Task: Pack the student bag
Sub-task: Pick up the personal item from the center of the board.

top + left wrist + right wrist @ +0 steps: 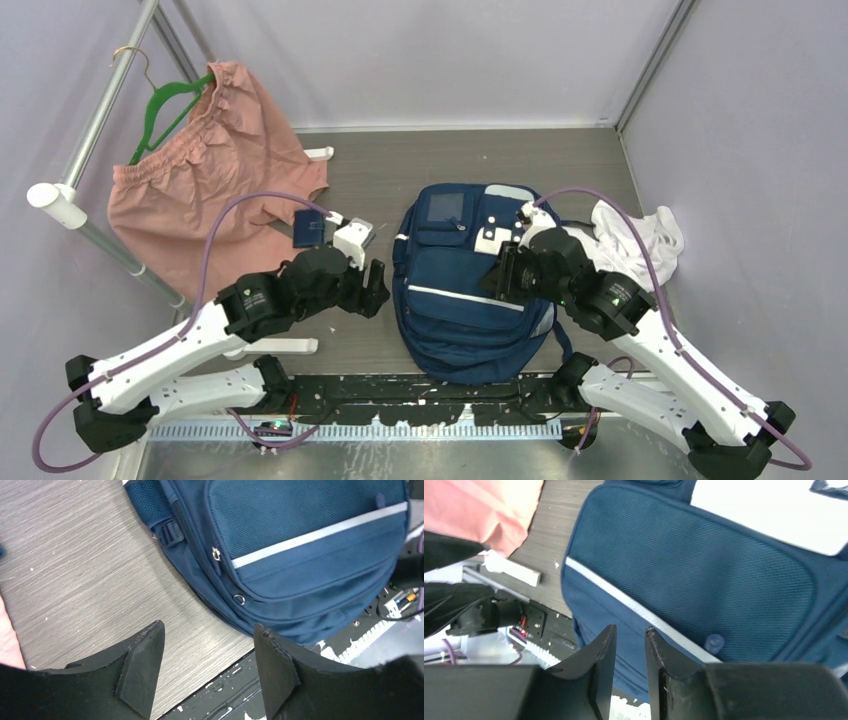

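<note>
The student bag [450,310], a navy backpack with white stripes and a white patch [490,240], lies flat in the middle of the table with its zippers shut. My left gripper [377,288] is open and empty, well above the table by the bag's left side. In the left wrist view its jaws [209,626] stand wide apart, facing the bag's [310,525] lower corner. My right gripper [498,272] hovers over the bag's right half. In the right wrist view its jaws [631,628] stand a narrow gap apart with nothing between them, above the bag's [704,570] front pocket.
Pink shorts [210,190] hang on a green hanger [165,110] from a white rack [95,130] at the left, its foot [285,346] near my left arm. A white cloth [640,235] lies right of the bag. A small navy item [308,230] lies left of it.
</note>
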Motion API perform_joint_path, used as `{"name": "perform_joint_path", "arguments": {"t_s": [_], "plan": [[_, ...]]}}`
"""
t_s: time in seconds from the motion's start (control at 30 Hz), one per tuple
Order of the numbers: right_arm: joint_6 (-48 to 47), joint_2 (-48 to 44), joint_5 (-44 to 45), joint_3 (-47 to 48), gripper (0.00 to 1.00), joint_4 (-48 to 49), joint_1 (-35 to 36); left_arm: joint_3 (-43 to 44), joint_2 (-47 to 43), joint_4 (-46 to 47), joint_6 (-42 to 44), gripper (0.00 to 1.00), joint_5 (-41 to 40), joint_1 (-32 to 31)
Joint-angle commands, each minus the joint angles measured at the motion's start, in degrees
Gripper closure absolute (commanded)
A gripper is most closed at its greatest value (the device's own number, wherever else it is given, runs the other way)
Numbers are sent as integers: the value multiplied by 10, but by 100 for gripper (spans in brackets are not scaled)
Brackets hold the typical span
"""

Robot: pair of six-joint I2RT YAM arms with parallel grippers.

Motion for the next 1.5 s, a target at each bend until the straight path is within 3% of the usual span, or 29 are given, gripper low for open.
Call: {"name": "perform_joint_path", "arguments": {"t_s": [0.0, 0.1, 0.2, 0.3, 0.37, 0.57, 0.8, 0.93, 1.27, 1.47], "plan": [[24, -7, -36, -21, 66, 57, 45, 6, 11, -6, -44, 34, -63, 22], [31, 10, 62, -21, 60, 43, 116, 19, 35, -37, -69, 35, -69, 79], [36, 32, 128, -11, 58, 44, 162, 13, 72, -36, -58, 31, -38, 176], [35, 43, 129, -13, 57, 66, 169, 18, 135, -27, -51, 32, -38, 272], [34, 42, 131, -13, 56, 73, 169, 30, 188, -16, -47, 32, -80, 301], [34, 13, 148, -21, 53, 69, 170, 110, 351, 7, -11, 42, -149, 337], [37, -20, 155, -37, 48, 65, 169, 257, 521, -26, 27, 30, -222, 358], [33, -19, 151, -36, 47, 68, 169, 334, 615, -55, 51, 32, -278, 359], [30, -24, 141, -41, 47, 72, 169, 466, 765, -122, 71, 43, -363, 380], [31, -19, 136, -42, 47, 74, 169, 516, 822, -148, 79, 44, -360, 396]]}}
